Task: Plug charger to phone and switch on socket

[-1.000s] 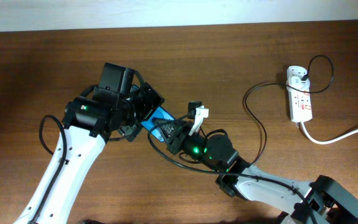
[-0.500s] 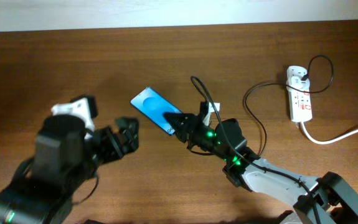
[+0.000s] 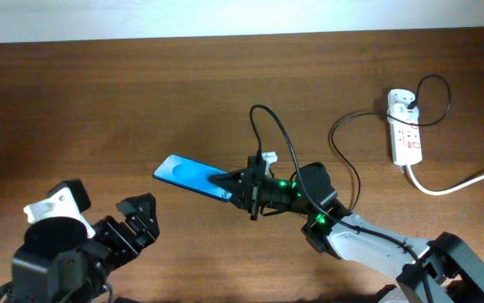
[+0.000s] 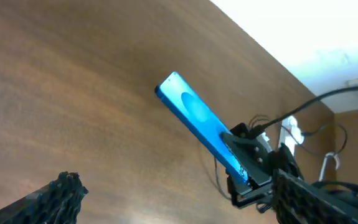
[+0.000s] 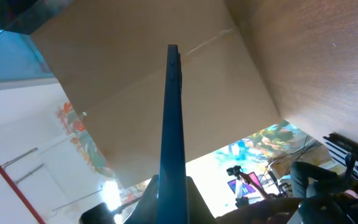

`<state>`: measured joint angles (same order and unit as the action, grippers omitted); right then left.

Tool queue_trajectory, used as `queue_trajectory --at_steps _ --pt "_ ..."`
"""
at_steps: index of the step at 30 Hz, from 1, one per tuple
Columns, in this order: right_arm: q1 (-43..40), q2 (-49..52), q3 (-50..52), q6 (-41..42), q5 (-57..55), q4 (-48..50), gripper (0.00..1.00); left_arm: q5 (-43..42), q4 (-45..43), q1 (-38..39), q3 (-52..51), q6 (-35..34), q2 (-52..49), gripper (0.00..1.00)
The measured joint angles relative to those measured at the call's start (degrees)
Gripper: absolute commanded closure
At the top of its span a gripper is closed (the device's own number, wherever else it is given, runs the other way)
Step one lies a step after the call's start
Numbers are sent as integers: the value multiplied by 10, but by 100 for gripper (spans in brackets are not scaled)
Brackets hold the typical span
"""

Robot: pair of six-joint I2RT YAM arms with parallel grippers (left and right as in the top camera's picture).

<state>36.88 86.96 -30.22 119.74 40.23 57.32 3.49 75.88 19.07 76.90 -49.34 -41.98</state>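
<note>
My right gripper [image 3: 235, 188] is shut on the lower end of the phone [image 3: 184, 173] and holds it off the table, blue screen up and tilted. The right wrist view shows the phone [image 5: 172, 118] edge-on between the fingers [image 5: 172, 202]. The left wrist view shows the phone [image 4: 194, 115] with the right gripper [image 4: 248, 177] clamped on it. My left gripper [image 3: 136, 220] is open and empty at the lower left, apart from the phone. The charger's black cable [image 3: 332, 137] runs from a white adapter [image 3: 401, 99] in the socket [image 3: 406, 139] to the right gripper; its plug tip is hidden.
The socket's thick white cord [image 3: 460, 181] runs off the right edge. A loop of black cable [image 3: 273, 124] arcs above the right gripper. The table's far edge meets a white wall at the top.
My left arm has let go of the phone and pulled back to the lower left. My right gripper has kept the phone and swung it left and lower, flatter.
</note>
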Motion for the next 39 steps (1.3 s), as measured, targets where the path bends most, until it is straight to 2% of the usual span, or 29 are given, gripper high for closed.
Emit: queue_trajectory --at_steps 2,5,10,15,17,18,19,22,26,28,29,30,31,32,34,39 --pt "0 0 0 0 0 0 96 0 1 0 -11 -66 0 1" --pt "0 0 0 0 0 0 96 0 3 0 -14 -116 0 1" --pt "0 0 0 1 0 0 96 0 12 0 -16 -270 0 1" --pt "0 0 0 0 0 0 96 15 21 0 -61 -298 -1 1" --pt "0 0 0 0 0 -3 96 1 -53 0 -95 -303 -5 0" --pt "0 0 0 0 0 -4 96 -13 -84 0 -110 -304 -6 3" --pt "0 0 0 1 0 -5 96 -33 -123 0 -132 -307 -7 12" --pt "0 0 0 0 0 -5 96 -63 -155 0 -166 -355 -7 16" --pt "0 0 0 1 -9 -5 96 -113 -284 0 -238 -388 -17 16" --pt "0 0 0 1 -14 0 96 -125 -294 0 -249 -392 -35 20" --pt "0 0 0 1 -14 21 96 -137 -312 0 -249 -394 -59 28" --pt "0 1 0 1 -15 27 96 -144 -323 0 -249 -397 -73 32" --pt "0 0 0 1 -17 33 96 -151 -335 0 -250 -398 -88 44" --pt "0 1 0 1 -18 32 96 -164 -357 0 -249 -400 -122 50" --pt "0 1 0 1 -18 31 96 -170 -363 0 -250 -403 -141 55" --pt "1 1 -2 2 -24 -25 96 -170 -384 0 -251 -403 -144 59"
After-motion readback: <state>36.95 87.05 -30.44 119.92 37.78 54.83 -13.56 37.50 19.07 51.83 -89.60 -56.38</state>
